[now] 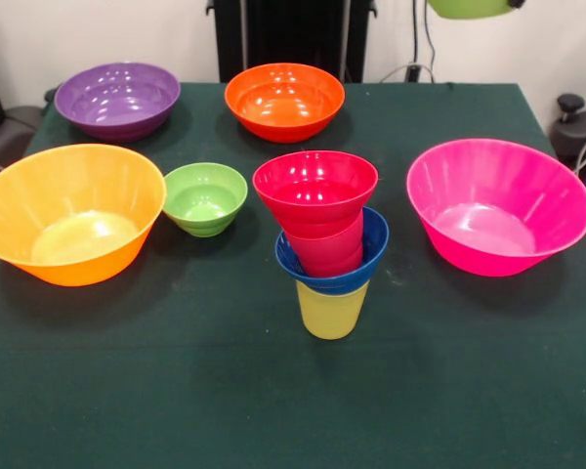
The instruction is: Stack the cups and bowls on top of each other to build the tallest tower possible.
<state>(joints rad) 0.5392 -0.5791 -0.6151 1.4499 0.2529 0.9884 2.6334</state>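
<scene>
The tower stands at the table's middle: a yellow cup (332, 311) at the bottom, a small blue bowl (373, 256) on it, a red cup (327, 250) in that, and a small red bowl (315, 191) on top, leaning slightly left. A medium green bowl (469, 8) hangs in the air at the top edge, right of centre. Only a dark tip of my gripper (515, 4) shows at that bowl's right rim, gripping it. The other bowls sit apart on the cloth.
A purple bowl (117, 98) and an orange bowl (284, 100) sit at the far side. The large orange-yellow bowl (70, 210) is at left with a small green bowl (205, 198) beside it. The large pink bowl (493, 205) is at right.
</scene>
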